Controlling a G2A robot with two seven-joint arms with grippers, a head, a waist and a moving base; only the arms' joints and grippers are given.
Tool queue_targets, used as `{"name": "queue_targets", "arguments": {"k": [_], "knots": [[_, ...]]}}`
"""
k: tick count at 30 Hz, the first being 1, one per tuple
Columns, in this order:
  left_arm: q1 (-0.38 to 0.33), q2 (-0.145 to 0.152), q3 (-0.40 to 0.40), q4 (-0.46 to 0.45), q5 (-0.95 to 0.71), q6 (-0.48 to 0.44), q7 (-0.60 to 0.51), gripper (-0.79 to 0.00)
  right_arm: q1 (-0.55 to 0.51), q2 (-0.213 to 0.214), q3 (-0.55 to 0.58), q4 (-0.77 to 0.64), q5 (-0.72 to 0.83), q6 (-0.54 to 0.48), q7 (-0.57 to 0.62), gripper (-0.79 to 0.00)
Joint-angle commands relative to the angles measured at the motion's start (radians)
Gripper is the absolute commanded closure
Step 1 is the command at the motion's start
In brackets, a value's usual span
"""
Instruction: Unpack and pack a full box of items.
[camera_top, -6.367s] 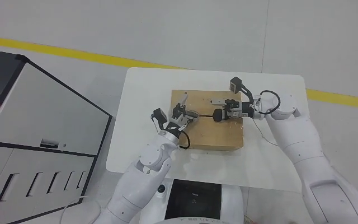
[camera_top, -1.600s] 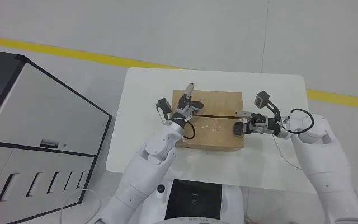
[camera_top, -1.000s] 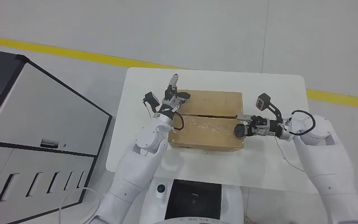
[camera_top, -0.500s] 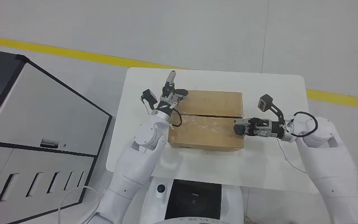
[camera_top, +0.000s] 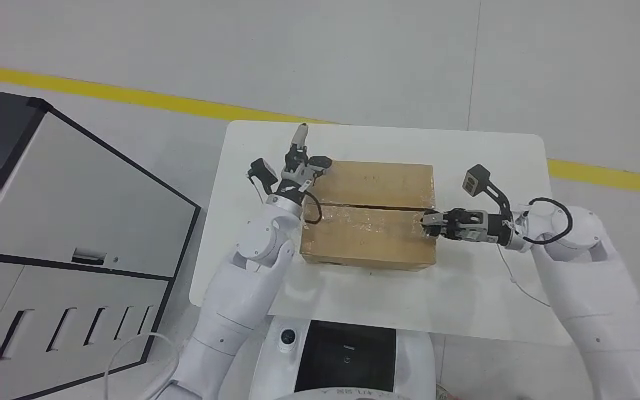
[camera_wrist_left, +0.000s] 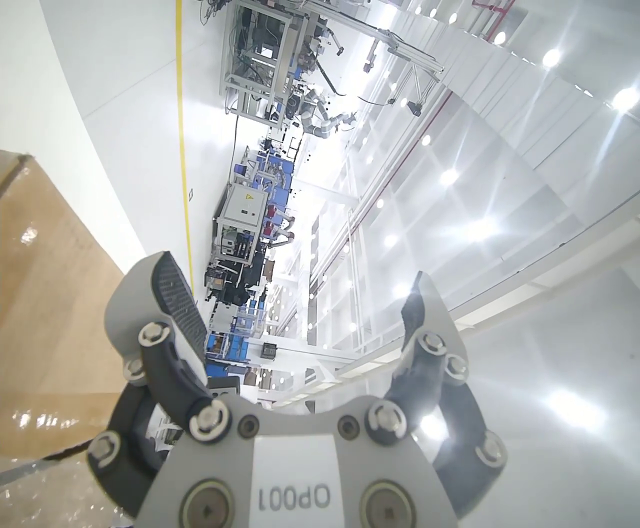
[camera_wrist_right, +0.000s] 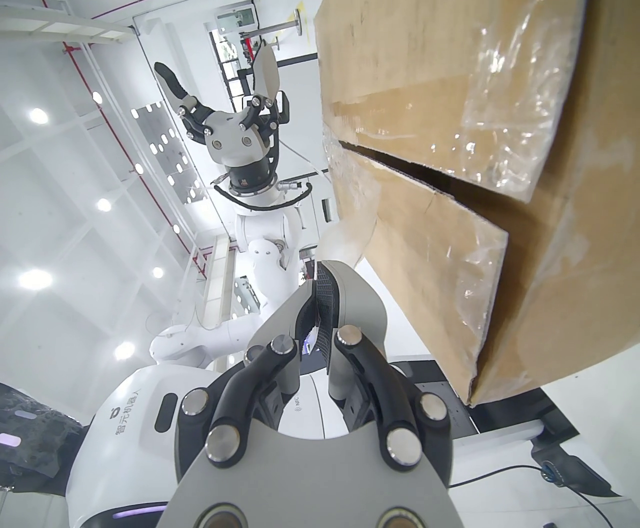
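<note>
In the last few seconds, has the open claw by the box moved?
Yes. The left gripper has moved off the box top to its far corner, nearer the table's far edge.

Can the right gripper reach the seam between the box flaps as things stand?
Probably yes: the right gripper, shut, sits at the end of the box near the seam, with nothing between.

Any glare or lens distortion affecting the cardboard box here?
Top view: even light, brown cardboard box reads plainly. Left wrist view: ceiling lamps flare beyond the open left gripper; lines bow. Right wrist view: clear tape on the box glints.
</note>
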Motion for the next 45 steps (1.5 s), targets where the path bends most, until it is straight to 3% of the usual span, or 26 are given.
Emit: {"name": "queue_targets", "arguments": {"k": [1,11,26,45], "knots": [[0.007,0.001,-0.004,-0.006,0.002,0.000,-0.003,-0.785,0.007,0.000,-0.002,-0.003,0.010,-0.004,0.002,0.000],[0.061,0.009,-0.047,-0.059,0.005,0.004,-0.002,-0.785,0.085,-0.010,-0.057,-0.005,0.031,-0.031,0.003,0.000],[0.197,0.016,-0.056,-0.163,0.008,0.009,0.001,-0.785,0.322,-0.051,-0.185,0.020,0.101,-0.103,0.003,0.000],[0.190,0.012,-0.029,-0.133,0.014,-0.010,0.009,-0.785,0.409,-0.072,-0.216,0.051,0.223,-0.165,0.049,0.000]]}}
